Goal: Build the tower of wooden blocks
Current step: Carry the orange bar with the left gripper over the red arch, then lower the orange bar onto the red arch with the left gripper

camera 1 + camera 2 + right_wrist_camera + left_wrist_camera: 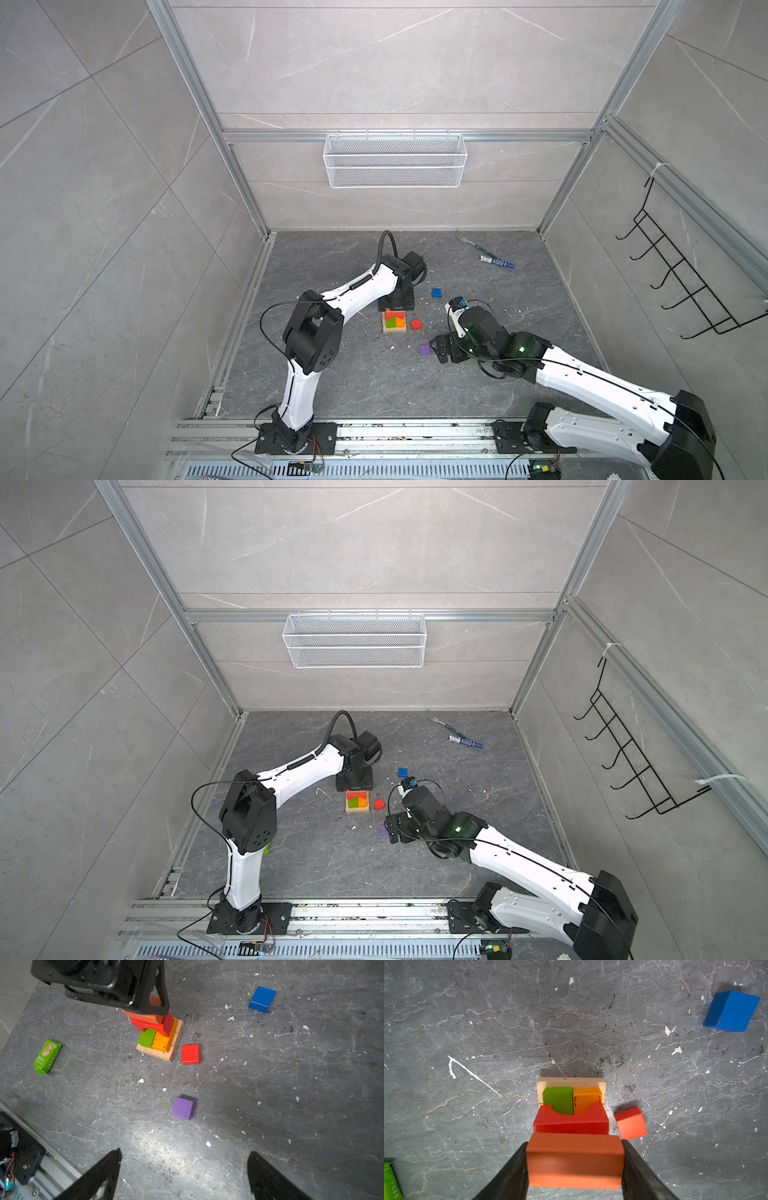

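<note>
The tower (395,322) (357,801) stands mid-floor: a tan base (571,1081), a green bar (558,1099) beside an orange bar (585,1098), and a red arch (571,1122) on top. My left gripper (574,1142) (153,1007) is shut on an orange-red bar (575,1161), held level right over the arch; I cannot tell whether they touch. A red cube (190,1054) lies beside the base, a blue cube (262,998) farther off, a purple cube (183,1108) nearer my right gripper (186,1152) (438,349), which hangs open and empty above bare floor.
A green snack wrapper (47,1056) lies left of the tower. A blue marker (496,262) and a fork (467,241) lie at the back right. A white mesh basket (395,160) hangs on the back wall, a black hook rack (681,286) on the right wall.
</note>
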`<action>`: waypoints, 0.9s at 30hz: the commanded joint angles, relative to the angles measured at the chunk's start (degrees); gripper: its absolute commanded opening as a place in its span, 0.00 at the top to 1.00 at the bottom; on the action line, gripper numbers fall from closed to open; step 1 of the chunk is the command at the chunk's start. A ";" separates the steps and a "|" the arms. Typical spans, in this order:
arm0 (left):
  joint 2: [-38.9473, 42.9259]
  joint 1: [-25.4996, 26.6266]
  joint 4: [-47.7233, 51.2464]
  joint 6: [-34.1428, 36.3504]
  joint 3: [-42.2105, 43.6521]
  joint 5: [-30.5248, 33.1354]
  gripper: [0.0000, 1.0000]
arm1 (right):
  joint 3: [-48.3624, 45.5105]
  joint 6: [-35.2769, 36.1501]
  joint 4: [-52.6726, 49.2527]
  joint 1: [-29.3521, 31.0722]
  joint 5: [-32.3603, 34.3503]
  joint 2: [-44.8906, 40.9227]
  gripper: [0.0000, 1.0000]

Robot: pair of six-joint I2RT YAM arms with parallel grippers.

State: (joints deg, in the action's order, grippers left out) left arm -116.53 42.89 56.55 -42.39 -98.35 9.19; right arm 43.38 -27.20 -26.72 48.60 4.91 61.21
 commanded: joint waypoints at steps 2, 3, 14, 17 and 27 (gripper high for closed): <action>-0.31 0.26 -0.18 -1.11 -1.05 1.36 0.52 | -0.22 0.05 0.11 -0.17 0.14 -0.76 0.05; -0.36 0.27 -0.17 -1.11 -1.05 1.44 0.52 | -0.24 0.05 0.04 -0.17 0.21 -0.89 0.05; -0.08 0.34 0.22 -1.03 -0.73 2.41 0.52 | -0.35 0.24 -0.21 -0.18 0.21 -1.09 0.05; -0.10 0.33 0.09 -1.08 -0.55 2.32 0.52 | -0.23 0.22 -0.18 -0.17 0.20 -1.01 0.05; 0.01 0.39 -0.28 -1.55 0.17 1.71 0.52 | -0.26 0.22 -0.29 -0.19 0.22 -0.71 0.05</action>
State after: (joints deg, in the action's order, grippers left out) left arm -116.73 42.89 56.23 -42.70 -98.32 10.41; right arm 43.38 -27.20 -26.74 48.60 4.91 60.97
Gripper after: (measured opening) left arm 0.624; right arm 0.952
